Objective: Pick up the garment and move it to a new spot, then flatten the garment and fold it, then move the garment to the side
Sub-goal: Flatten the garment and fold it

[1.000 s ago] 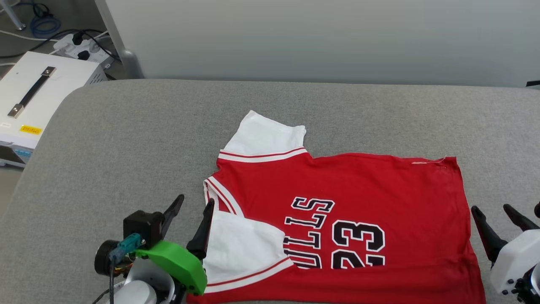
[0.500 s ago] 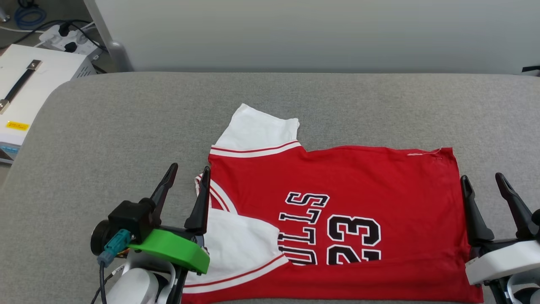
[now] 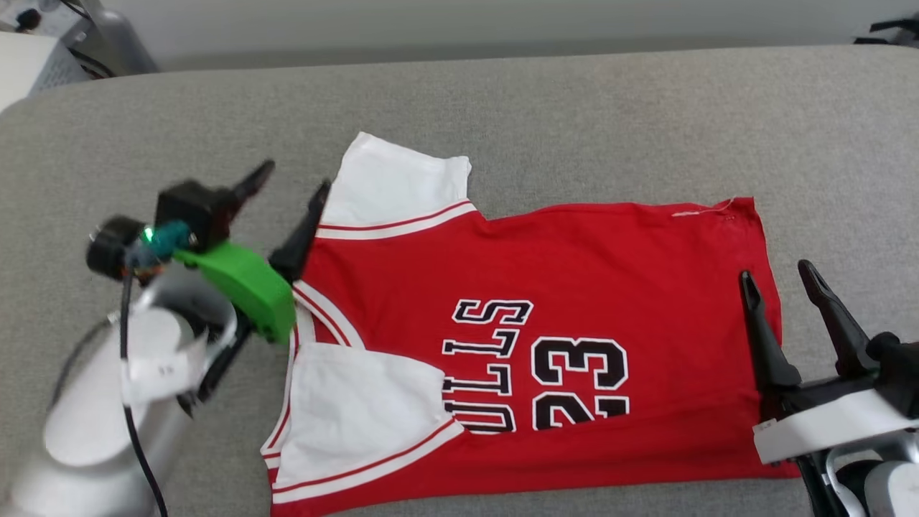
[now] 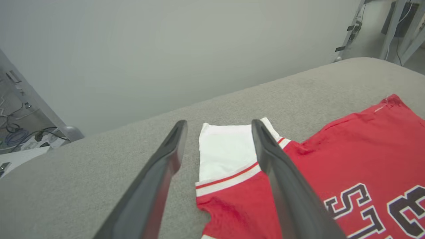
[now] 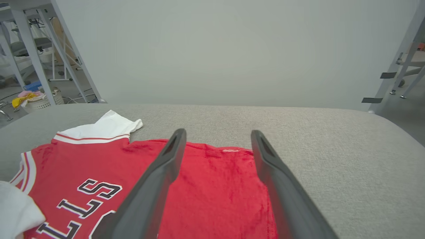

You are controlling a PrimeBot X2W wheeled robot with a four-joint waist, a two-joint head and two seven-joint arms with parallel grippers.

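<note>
Hands both spread wide and empty, one at each end of the jersey. It lies flat, print up, mid-counter, turned sideways with neck to the left and hem to the right.

Far left: left hand hangs at the shoulder end, right finger tip just beside the seam of the far sleeve. Touching the cloth or not, cannot tell. Left wrist view has that white sleeve lined up between the two fingers, past the tips, so the hand looks aimed at it. Sleeve sticks out flat onto the gray cover, not folded in. Just right of the hand comes the collar with striped trim. Then the near sleeve, already laid over the chest and covering the start of the print; reads as first fold done.

Middle: red body smooth, few wrinkles, so flattening looks finished.

Right: hem runs straight. Right hand hovers over it, left finger above red cloth, right finger above bare counter, straddling the edge. Right wrist view agrees: far edge of the cloth runs between the fingers, hem corner by the right one.

Judgement: mid-fold. Hands sit at opposite ends, probably so the left can fold the far sleeve in alone while the right waits open by the hem. Thin soft cloth, likely to sag or bunch if only one end lifts.
</note>
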